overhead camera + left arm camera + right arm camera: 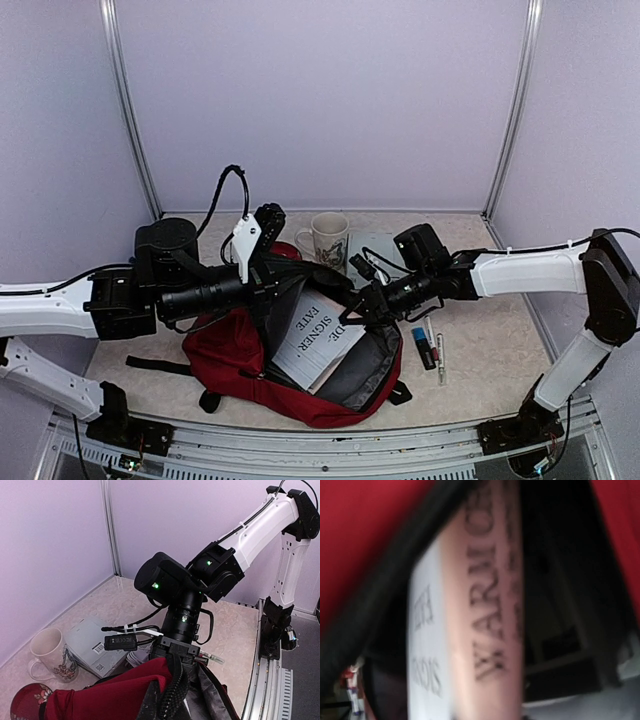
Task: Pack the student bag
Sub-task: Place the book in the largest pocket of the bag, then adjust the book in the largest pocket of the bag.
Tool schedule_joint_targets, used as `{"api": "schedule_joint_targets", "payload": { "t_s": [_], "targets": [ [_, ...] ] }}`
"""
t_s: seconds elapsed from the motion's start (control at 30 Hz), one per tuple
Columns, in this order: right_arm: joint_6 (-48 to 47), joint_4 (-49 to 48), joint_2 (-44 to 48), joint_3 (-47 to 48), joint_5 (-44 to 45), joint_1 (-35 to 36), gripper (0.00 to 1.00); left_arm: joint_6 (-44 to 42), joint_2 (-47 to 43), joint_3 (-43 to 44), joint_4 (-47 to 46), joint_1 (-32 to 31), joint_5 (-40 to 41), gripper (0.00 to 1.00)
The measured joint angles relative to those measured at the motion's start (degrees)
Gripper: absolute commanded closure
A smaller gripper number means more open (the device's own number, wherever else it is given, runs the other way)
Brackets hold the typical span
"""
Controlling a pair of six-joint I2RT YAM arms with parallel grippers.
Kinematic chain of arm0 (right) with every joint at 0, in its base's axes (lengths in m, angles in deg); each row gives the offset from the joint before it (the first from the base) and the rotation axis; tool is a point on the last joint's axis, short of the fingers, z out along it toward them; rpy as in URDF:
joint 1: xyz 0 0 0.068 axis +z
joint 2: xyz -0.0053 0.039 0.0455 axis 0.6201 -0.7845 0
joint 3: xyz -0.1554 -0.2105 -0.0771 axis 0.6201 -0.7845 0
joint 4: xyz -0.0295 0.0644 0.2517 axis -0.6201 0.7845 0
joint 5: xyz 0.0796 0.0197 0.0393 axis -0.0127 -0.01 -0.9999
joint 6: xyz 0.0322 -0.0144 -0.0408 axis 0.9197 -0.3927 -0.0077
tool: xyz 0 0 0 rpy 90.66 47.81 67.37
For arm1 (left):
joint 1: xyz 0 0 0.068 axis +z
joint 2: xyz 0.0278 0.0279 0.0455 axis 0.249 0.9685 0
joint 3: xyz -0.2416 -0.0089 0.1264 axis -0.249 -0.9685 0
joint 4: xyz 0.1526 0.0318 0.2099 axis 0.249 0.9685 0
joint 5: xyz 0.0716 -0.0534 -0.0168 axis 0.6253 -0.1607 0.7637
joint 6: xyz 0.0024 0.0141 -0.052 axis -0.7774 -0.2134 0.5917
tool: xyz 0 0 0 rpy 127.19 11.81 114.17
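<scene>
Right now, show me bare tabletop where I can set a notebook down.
Bare tabletop lies right of the pens, up to the right wall, and in the near-right corner beside the student bag. The middle is crowded: bag, book, left arm and right arm above. Mug and grey box fill the back.

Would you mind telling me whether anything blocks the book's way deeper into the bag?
Nothing visible does: the book sits in the open mouth of the bag, with only bare grey lining beside it. What lies under the book is hidden.
</scene>
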Motion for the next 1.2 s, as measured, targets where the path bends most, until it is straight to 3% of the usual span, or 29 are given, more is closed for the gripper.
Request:
{"api": "schedule_joint_targets", "payload": {
  "t_s": [0.07, 0.2, 0.33, 0.53, 0.8, 1.0, 1.2],
  "targets": [
    [0.44, -0.9, -0.92, 0.42, 1.14, 0.0, 0.53, -0.04, -0.46, -0.04, 0.04, 0.0, 0.48, 1.0],
    [-0.22, 0.35, -0.7, 1.95, 5.46, 0.04, 0.31, -0.17, -2.16, -0.5, 0.26, 0.07, 1.55, 1.0],
    [-2.49, 3.76, 3.32, 3.98, 12.57, 0.07, 0.26, -0.15, -3.56, -1.29, 0.52, 0.63, 2.4, 1.0],
    [-4.7, 10.4, 12.85, 5.35, 20.83, 0.22, 0.36, 0.11, -4.22, -1.86, 0.55, 1.77, 2.95, 1.0],
    [-0.96, 13.14, 20.92, -3.96, 23.43, 7.1, 0.66, 0.28, -4.22, -1.9, 0.55, 2.05, 3.69, 1.0],
    [2.23, 11.87, 13.79, -7.85, 22.95, 13.0, 0.75, 0.28, -4.24, -1.9, 0.59, 2.05, 3.85, 1.0],
    [0.94, 10.05, 0.42, -2.16, 23.23, 14.36, 0.75, 0.28, -4.76, -1.9, 1.22, 2.4, 4.0, 1.0]
  ]
}}
